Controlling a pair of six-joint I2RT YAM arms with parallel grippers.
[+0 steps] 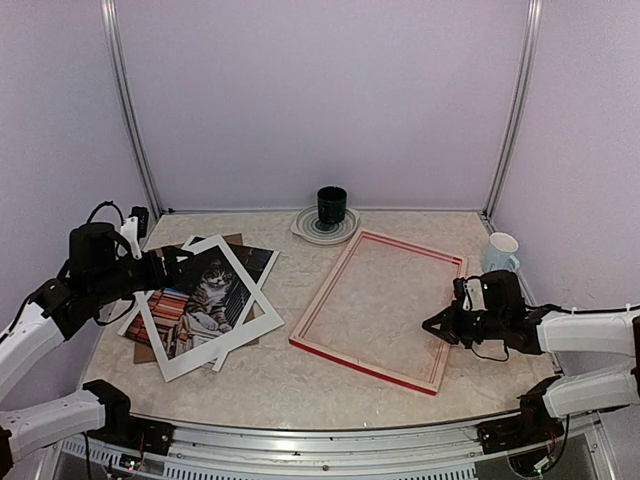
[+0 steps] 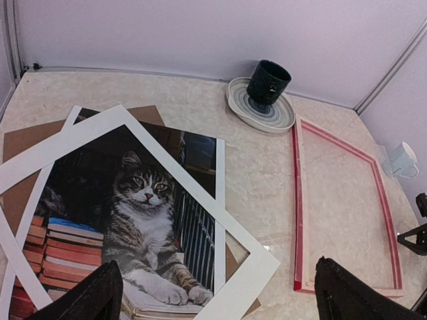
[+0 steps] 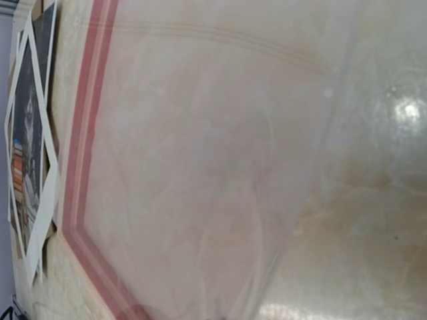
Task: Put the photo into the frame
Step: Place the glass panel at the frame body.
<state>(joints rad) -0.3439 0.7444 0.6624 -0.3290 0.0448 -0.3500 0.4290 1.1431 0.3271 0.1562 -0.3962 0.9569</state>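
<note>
The photo (image 1: 212, 290) of a tabby cat and books lies at the left of the table, partly covered by a tilted white mat (image 1: 222, 344). My left gripper (image 1: 170, 262) hovers over its left side, open wide; its dark fingers (image 2: 93, 300) frame the cat print (image 2: 140, 213) with nothing between them. The red frame (image 1: 325, 290) lies flat at centre right, empty of any print. My right gripper (image 1: 432, 326) is shut just inside the frame's right rail. In the right wrist view a clear, creased sheet (image 3: 220, 167) runs down to the hidden fingertips, with the red rail (image 3: 87, 133) behind it.
A brown cardboard board (image 2: 27, 140) lies under the photo. A dark mug (image 1: 332, 205) stands on a striped plate (image 1: 305, 228) at the back centre. A white mug (image 1: 502, 250) stands at the back right, near the frame's corner. Walls close in the table.
</note>
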